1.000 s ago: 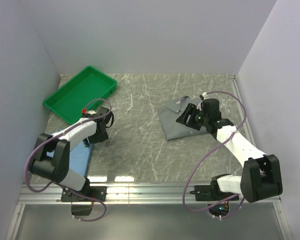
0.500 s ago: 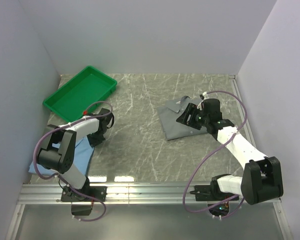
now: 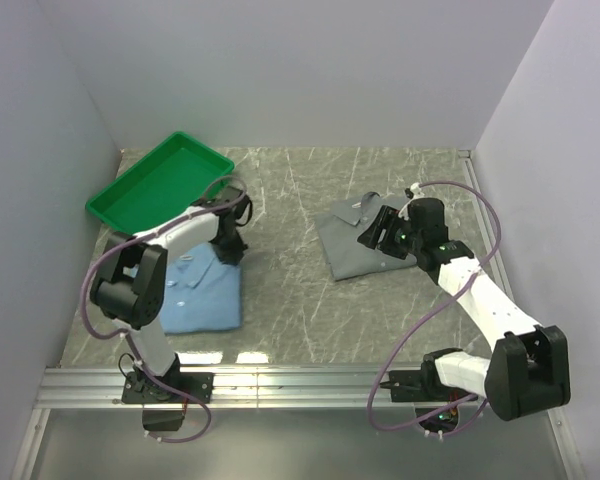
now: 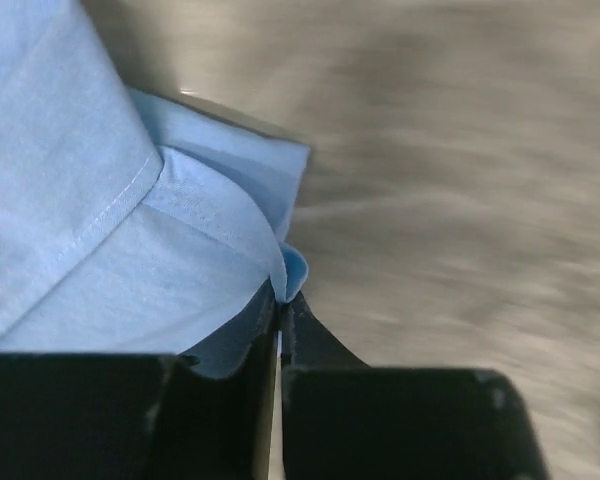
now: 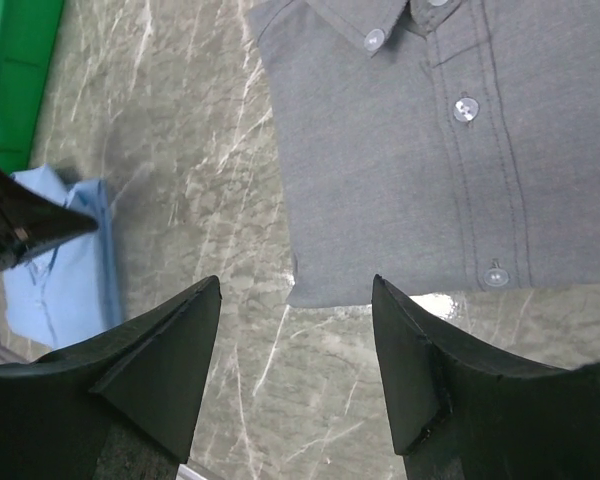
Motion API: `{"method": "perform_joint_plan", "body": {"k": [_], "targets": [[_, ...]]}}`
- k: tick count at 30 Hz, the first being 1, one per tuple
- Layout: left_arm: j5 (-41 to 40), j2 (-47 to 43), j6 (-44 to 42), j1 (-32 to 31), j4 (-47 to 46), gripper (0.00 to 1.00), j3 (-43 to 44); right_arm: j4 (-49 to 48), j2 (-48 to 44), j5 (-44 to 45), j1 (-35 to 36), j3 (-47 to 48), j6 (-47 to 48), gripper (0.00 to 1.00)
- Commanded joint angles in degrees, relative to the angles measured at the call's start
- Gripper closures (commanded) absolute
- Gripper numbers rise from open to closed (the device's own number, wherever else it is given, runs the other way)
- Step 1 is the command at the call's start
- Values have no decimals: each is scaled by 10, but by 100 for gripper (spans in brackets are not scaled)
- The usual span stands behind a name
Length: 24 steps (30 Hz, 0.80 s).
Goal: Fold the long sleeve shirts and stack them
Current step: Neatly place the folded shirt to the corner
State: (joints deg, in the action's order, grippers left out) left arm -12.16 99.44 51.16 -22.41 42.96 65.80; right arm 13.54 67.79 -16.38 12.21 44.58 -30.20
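Observation:
The light blue shirt point(image 3: 195, 290) lies folded at the left of the table, its right edge lifted. My left gripper point(image 3: 231, 250) is shut on that edge; in the left wrist view the black fingertips point(image 4: 283, 298) pinch a fold of the blue cloth point(image 4: 100, 220). The grey shirt point(image 3: 352, 245) lies folded right of centre, collar towards the back, buttons up point(image 5: 400, 150). My right gripper point(image 3: 377, 228) hovers over the grey shirt's near-left part, open point(image 5: 298, 290), with bare table and the shirt's hem between its fingers, touching nothing.
A green plastic tray point(image 3: 160, 183) stands at the back left, close behind the left arm. Side walls enclose the table on the left and right. In the right wrist view the blue shirt point(image 5: 60, 270) and the tray's corner point(image 5: 15, 70) show at the left.
My left gripper has shut on the blue shirt's edge and swung right and back, dragging the shirt out towards the table's middle. The right gripper has hardly moved.

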Motion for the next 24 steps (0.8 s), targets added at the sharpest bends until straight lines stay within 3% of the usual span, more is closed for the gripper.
{"method": "perform_joint_plan", "body": {"k": [1, 5, 8, 10, 12, 16, 21, 24], "targets": [[89, 36, 58, -36, -47, 91, 92, 5, -27, 22, -3, 19, 8, 31], [115, 136, 87, -66, -59, 83, 207, 17, -31, 46, -3, 23, 9, 32], [116, 199, 91, -74, -46, 71, 290, 27, -32, 50, -3, 28, 12, 32], [122, 218, 93, -76, -44, 56, 321, 40, -34, 59, -3, 36, 18, 31], [128, 212, 96, -77, -51, 42, 323, 55, -35, 90, -3, 51, 25, 30], [129, 150, 92, -84, -78, 24, 291, 100, -23, 162, -4, 89, 33, 29], [143, 114, 61, -112, -102, 21, 301, 167, 34, 260, -40, 165, 12, 27], [153, 121, 41, -136, -111, 20, 311, 189, 83, 246, -93, 184, -18, 27]]}}
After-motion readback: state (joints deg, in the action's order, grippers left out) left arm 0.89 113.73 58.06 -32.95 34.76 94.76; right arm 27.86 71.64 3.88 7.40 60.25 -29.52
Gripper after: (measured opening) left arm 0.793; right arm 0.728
